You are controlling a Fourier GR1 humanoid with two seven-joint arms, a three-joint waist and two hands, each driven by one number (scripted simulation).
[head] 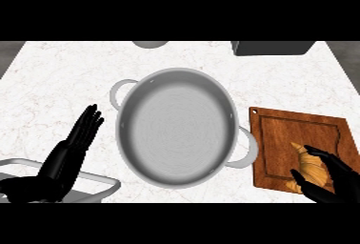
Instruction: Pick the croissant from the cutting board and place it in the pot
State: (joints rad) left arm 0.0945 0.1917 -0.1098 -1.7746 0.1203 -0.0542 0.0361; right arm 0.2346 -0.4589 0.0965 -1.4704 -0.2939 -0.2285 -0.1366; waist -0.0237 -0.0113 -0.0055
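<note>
On the wooden cutting board (281, 138) at my right, the croissant (313, 167) lies in the board's lower middle, and my right hand (336, 183) curls around it, fingers above and thumb below, pinching the pastry. Just left of the board sits the grey pot (175, 126), one handle touching the board's edge. My left hand (74, 147) rests at the lower left beside the pot, its fingers straight and held together, pointing up.
</note>
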